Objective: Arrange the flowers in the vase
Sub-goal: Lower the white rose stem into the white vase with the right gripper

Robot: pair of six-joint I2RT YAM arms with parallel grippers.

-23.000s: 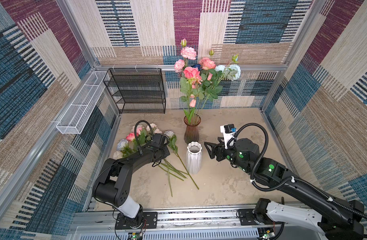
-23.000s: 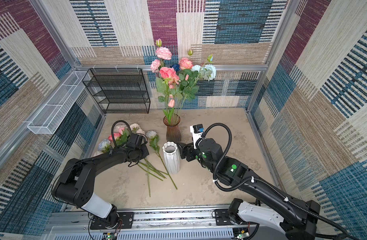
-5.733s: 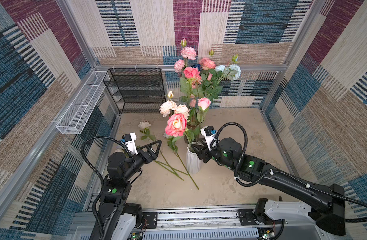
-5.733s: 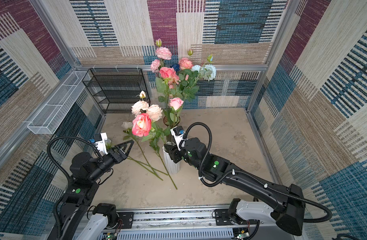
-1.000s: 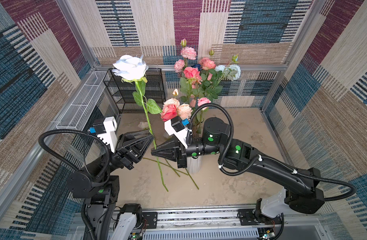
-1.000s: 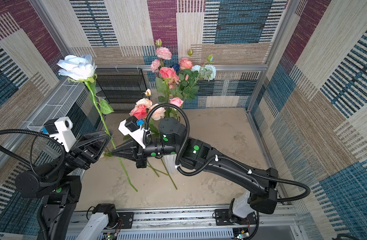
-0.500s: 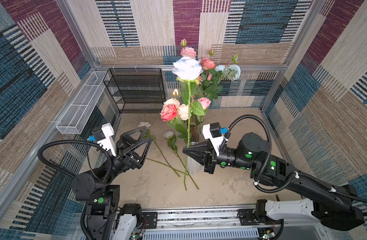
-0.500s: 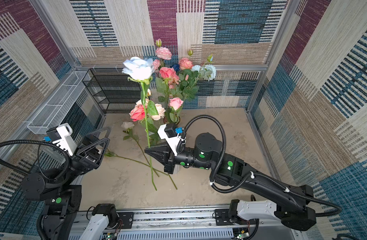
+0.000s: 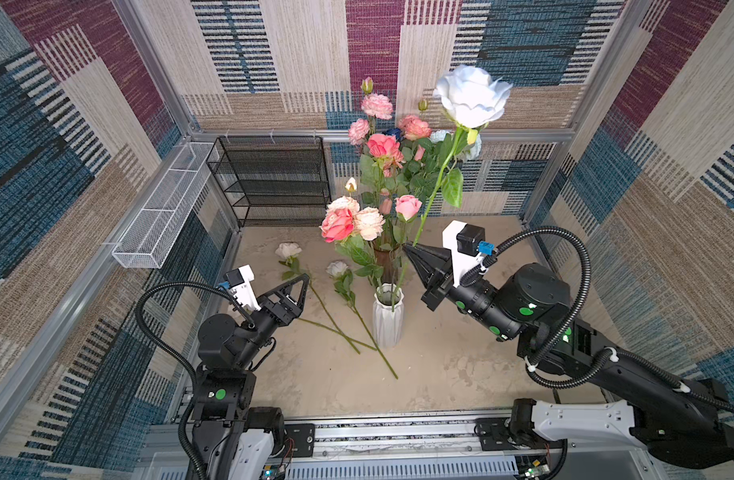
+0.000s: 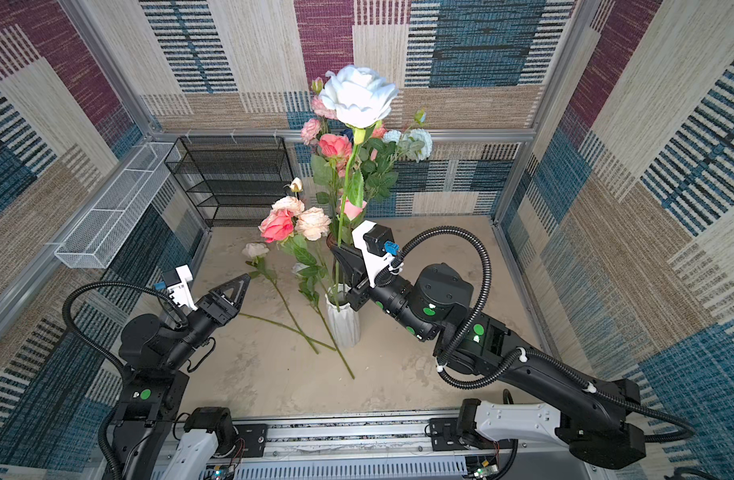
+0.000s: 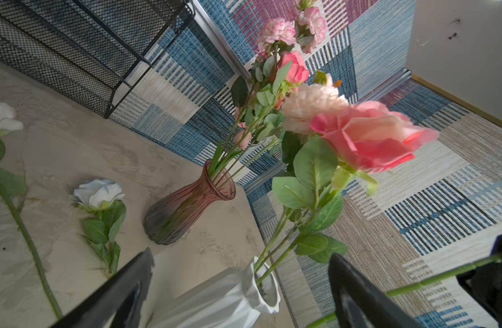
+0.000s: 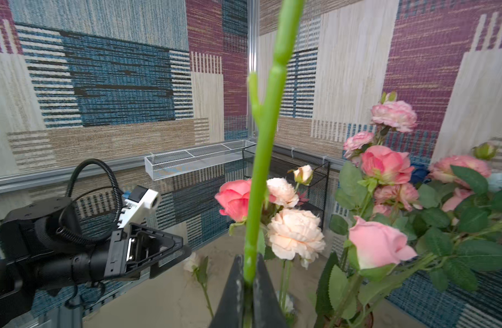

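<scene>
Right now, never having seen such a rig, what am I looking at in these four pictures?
Two robot arms work at a table. Two pictures look down from one overhead stereo camera; two come from cameras on the wrists. The right gripper is shut on the stem of a white rose, upright by the white vase, which holds other flowers. The left gripper is open and empty. Three flowers lie on the table; a brown vase with a bouquet stands behind.

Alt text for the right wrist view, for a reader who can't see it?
The right gripper pinches a thick green stem that rises out of frame. Behind it stand pink and peach roses, and the left gripper hangs open beside them.
</scene>
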